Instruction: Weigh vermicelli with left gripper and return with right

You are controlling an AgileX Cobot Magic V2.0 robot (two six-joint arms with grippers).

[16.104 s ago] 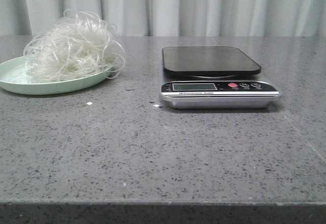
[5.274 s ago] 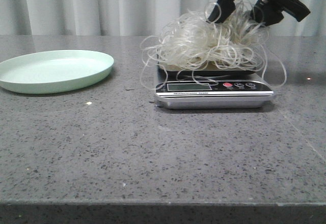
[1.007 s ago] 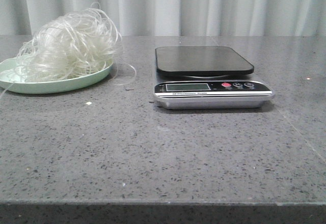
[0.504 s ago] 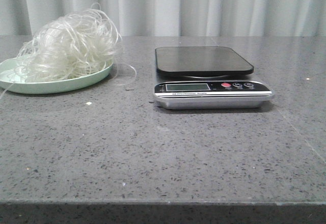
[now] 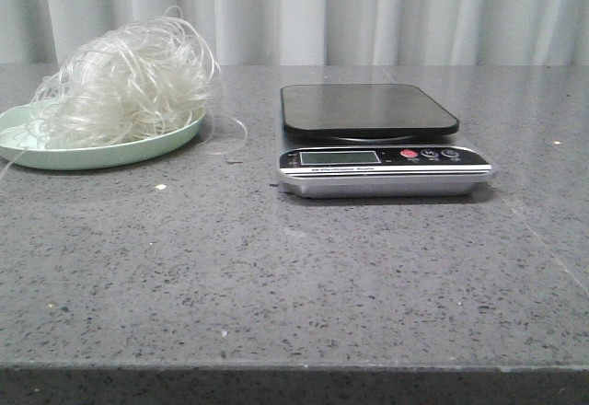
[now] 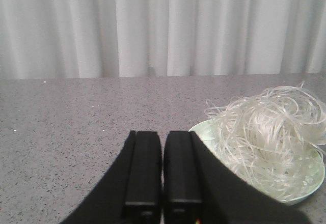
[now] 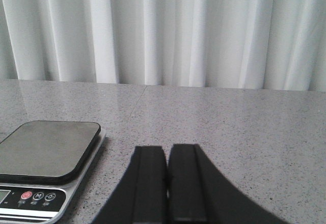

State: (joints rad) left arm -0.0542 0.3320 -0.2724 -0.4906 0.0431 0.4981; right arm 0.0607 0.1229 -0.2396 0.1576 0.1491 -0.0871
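The vermicelli lies as a fluffy whitish tangle on the pale green plate at the table's left; a few strands trail off the plate's right side. The left wrist view shows the same vermicelli on the plate, beside my left gripper. That gripper is shut, with nothing between its black fingers. The scale stands at the centre right with a bare black platform. My right gripper is shut and empty, to the right of the scale. Neither gripper shows in the front view.
Grey speckled stone table with its front edge near the bottom of the front view. White curtains hang behind the table. A small pale crumb lies in front of the plate.
Earlier the vermicelli sat on the scale with a gripper over it; one second ago it lay on the plate. Within the last second nothing has visibly moved.
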